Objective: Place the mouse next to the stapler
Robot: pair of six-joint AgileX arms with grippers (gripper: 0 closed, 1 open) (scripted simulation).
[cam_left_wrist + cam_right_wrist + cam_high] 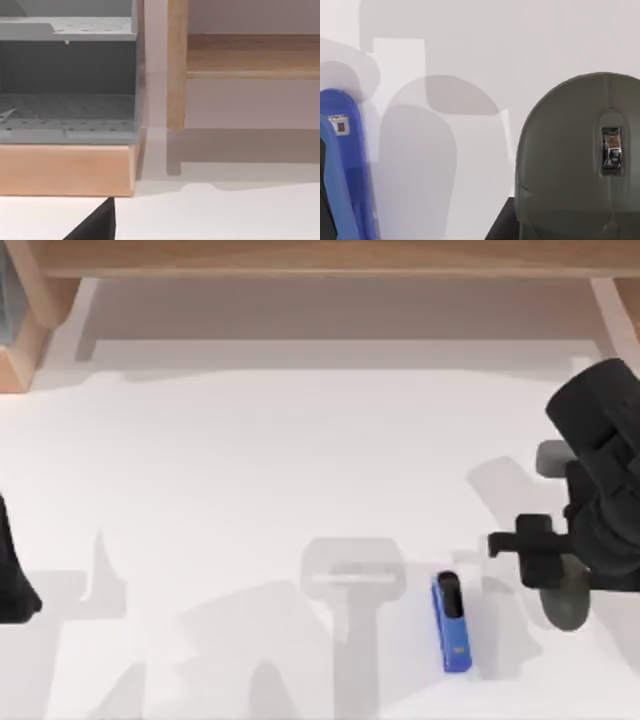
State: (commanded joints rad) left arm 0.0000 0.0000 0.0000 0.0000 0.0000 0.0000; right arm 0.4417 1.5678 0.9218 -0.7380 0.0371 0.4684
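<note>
Mouse (pixel 580 160) under my right gripper (pixel 560 570) — jaws' state: cannot tell.
Set down carelessly, it could knock the stapler (pixel 451 622) — they're near.

From above, the right arm (pixel 600 490) covers most of the mouse (pixel 566 602), leaving a rounded grey end showing. In the right wrist view the mouse is cut off by the picture's edge, as is the stapler (pixel 342 165). The left arm (pixel 12 575) is cut by the top view's left edge.
</note>
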